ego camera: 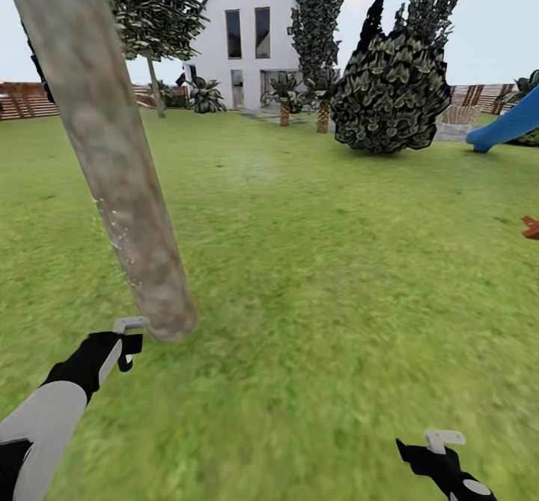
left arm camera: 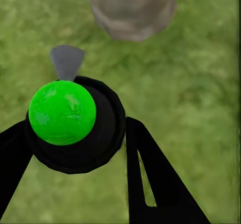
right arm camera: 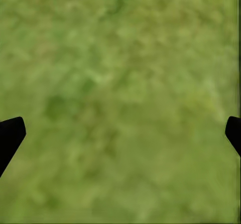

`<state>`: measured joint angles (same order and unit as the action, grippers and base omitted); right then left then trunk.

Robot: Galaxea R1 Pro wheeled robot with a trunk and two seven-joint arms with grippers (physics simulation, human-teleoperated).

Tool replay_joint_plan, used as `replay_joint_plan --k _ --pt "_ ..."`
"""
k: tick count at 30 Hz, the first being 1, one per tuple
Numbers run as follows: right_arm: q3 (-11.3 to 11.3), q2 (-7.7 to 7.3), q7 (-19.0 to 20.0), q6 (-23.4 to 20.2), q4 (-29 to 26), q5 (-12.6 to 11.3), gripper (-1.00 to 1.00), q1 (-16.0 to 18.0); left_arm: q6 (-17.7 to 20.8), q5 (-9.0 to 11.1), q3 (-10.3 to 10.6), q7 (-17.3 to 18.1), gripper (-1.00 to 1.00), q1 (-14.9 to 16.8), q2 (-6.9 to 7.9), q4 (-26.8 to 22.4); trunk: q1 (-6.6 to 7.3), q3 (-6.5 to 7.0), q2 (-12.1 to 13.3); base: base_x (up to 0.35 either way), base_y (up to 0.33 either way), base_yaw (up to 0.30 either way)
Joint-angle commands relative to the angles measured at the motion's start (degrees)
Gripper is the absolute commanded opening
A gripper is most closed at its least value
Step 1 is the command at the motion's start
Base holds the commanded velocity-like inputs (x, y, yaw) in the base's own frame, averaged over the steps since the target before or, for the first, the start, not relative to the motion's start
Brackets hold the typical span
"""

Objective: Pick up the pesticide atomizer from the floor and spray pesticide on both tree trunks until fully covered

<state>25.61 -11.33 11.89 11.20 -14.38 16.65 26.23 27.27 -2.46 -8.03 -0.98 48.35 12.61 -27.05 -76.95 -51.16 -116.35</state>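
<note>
A thick grey-brown tree trunk (ego camera: 112, 156) leans across the left of the head view, its base (ego camera: 168, 320) in the grass and tiny white specks on its lower left side. My left gripper (ego camera: 126, 345) is just beside that base, shut on the pesticide atomizer (ego camera: 129, 329). In the left wrist view the black bottle with its green spot (left arm camera: 62, 112) sits between the black fingers (left arm camera: 160, 179), its grey nozzle (left arm camera: 67, 61) toward the trunk base (left arm camera: 131, 8). A second tree (ego camera: 156, 85) stands far back by the fence. My right gripper (ego camera: 438, 447) hangs open over bare grass (right arm camera: 120, 83).
Open lawn (ego camera: 322, 261) spreads ahead and to the right. Far back stand a white house (ego camera: 247, 29), a big dark bush (ego camera: 385, 89), short palms (ego camera: 284, 100), a blue slide (ego camera: 509, 123) and the slatted fence (ego camera: 26, 100). A small red-brown object (ego camera: 531, 226) lies at the right edge.
</note>
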Motion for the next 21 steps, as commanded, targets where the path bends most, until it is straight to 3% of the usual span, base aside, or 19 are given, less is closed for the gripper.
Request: replay_joint_plan --k 1,13,21 --pt "0.5 0.04 0.33 0.2 0.06 0.49 1.0 0.05 0.33 -0.26 -0.23 0.01 -1.0 0.03 -0.04 -0.11 0.0 -0.05 -0.02 0.074 -0.27 0.126" --pt "0.5 0.17 0.33 0.16 0.06 0.49 1.0 0.04 0.34 -0.26 -0.23 0.01 -1.0 -0.01 -0.1 -0.11 0.0 -0.05 -0.02 0.027 -0.27 0.263" --pt "0.5 0.17 0.33 0.14 0.06 0.49 1.0 0.04 0.33 -0.26 -0.23 0.01 -1.0 0.0 -0.13 -0.02 0.0 -0.05 -0.02 0.167 -0.252 0.023"
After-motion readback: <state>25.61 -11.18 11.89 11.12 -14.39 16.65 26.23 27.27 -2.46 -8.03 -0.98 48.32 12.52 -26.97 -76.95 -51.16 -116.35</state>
